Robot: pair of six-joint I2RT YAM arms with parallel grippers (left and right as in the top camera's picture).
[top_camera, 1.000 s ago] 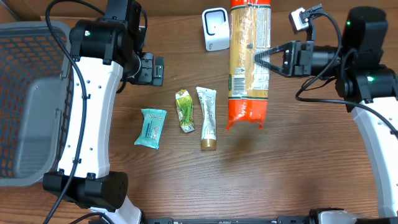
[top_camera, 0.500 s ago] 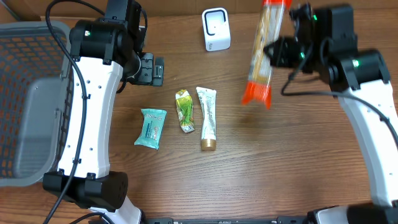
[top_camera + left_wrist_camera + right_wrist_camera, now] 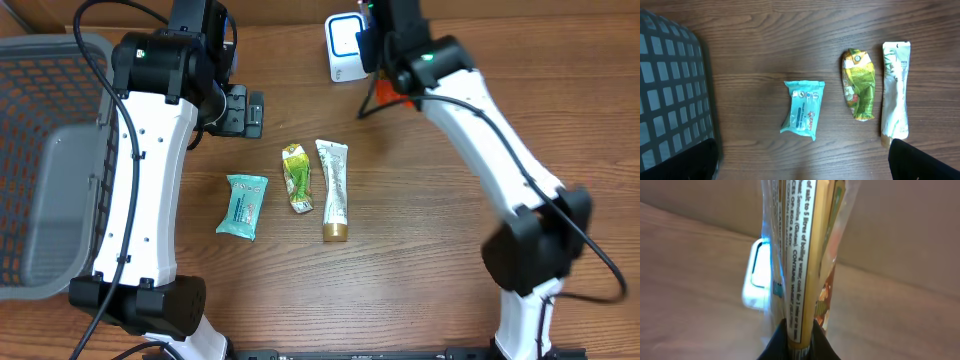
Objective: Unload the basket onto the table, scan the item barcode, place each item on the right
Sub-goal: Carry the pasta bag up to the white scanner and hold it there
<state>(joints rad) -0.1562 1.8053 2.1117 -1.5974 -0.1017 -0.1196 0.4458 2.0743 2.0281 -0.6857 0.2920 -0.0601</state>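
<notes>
Presentation of item to scanner is, in my judgement, the step in hand. My right gripper (image 3: 796,332) is clamping its fingers tight on the lower edge of the long clear-plastic pasta packet with a yellow label and an orange end (image 3: 800,255). I am holding that packet upright and edge-on in the right wrist view, just in front of the small white box-shaped barcode scanner (image 3: 343,45) at the far side of the brown wooden table (image 3: 430,260). From overhead the right arm is reaching across and hiding most of the packet (only the orange end is showing beside the scanner). Whether the barcode is facing the scanner window I cannot tell; the wrist view is showing only printed cooking text on the narrow side. My left gripper (image 3: 247,111) is hanging with its fingers wide apart, holding nothing, well apart from the scanner. Lying untouched in the left wrist view are a teal wipes packet (image 3: 802,114), a crumpled green-and-yellow sachet (image 3: 858,84) and a flat white tube (image 3: 895,90); a grey mesh basket (image 3: 40,150) is sitting at the left. For the next move, I am expecting to roll the wrist so that a broad printed face, not the edge, is turning toward the scanner.
</notes>
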